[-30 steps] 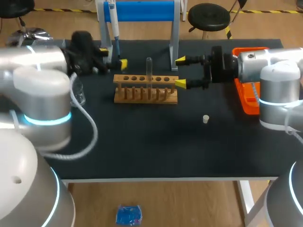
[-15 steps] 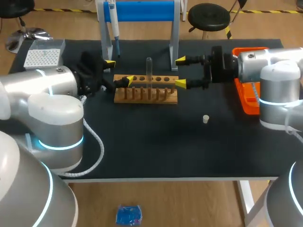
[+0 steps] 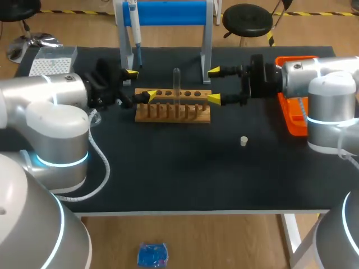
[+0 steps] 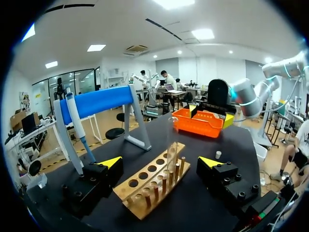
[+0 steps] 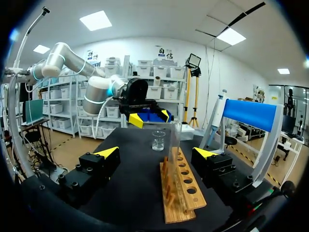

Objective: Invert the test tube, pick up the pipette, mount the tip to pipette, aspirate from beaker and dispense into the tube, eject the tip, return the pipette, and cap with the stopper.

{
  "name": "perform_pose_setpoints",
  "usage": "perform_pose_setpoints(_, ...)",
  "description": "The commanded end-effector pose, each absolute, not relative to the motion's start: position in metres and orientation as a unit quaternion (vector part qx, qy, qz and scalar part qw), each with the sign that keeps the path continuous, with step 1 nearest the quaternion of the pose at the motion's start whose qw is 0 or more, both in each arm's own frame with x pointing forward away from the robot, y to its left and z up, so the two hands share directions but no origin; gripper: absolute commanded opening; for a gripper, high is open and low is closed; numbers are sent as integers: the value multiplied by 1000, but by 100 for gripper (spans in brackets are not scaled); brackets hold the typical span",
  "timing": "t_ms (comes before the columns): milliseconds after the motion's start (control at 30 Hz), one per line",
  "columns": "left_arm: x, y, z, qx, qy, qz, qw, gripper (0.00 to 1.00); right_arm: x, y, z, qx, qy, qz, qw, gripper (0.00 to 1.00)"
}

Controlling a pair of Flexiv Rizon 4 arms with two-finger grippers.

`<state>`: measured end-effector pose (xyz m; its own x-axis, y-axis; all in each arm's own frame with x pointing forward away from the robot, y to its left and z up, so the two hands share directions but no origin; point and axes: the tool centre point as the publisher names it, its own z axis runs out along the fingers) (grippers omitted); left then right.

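Observation:
A clear test tube [image 3: 176, 83] stands upside down in the wooden rack [image 3: 173, 109] at mid-table. My left gripper [image 3: 141, 84] is open at the rack's left end, one finger on each side of it. My right gripper [image 3: 213, 85] is open at the rack's right end. In the left wrist view, the rack [image 4: 149, 186] and tube [image 4: 172, 142] lie between the open fingers of the left gripper [image 4: 160, 162]. The right wrist view shows the rack [image 5: 181, 188] between the open fingers of the right gripper [image 5: 156, 152]. The pipette [image 3: 134, 28] hangs on the blue stand. The stopper [image 3: 244, 141] lies in front of the rack, to its right. The beaker [image 5: 158, 140] stands to the left of the rack.
A tip box [image 3: 50, 64] sits at the far left corner. An orange tray [image 3: 293, 115] lies at the right edge, under my right arm. The blue stand's legs [image 3: 206, 50] rise just behind the rack.
My left gripper swung from beside the pipette stand's left leg over to the rack's left end, then held almost still. The right arm has not moved.

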<state>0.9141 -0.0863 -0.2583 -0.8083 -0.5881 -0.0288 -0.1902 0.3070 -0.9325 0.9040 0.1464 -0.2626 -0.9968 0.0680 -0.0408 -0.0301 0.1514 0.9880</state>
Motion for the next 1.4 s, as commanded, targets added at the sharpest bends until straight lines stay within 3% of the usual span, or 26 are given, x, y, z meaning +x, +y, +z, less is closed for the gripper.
perform_pose_setpoints(33,916,-85,-255,-244,791,-533,177,100,904,147,-263,13,758,651,39,100)
perform_pose_setpoints(567,916,-85,-255,-244,791,-533,177,100,904,147,-263,13,758,651,39,100)
perform_pose_setpoints(1000,916,-85,-255,-244,791,-533,177,100,938,215,-290,-40,754,655,-1,100)
perform_pose_setpoints(1400,916,-85,-255,-244,791,-533,177,100,973,234,-290,-37,709,704,-21,100)
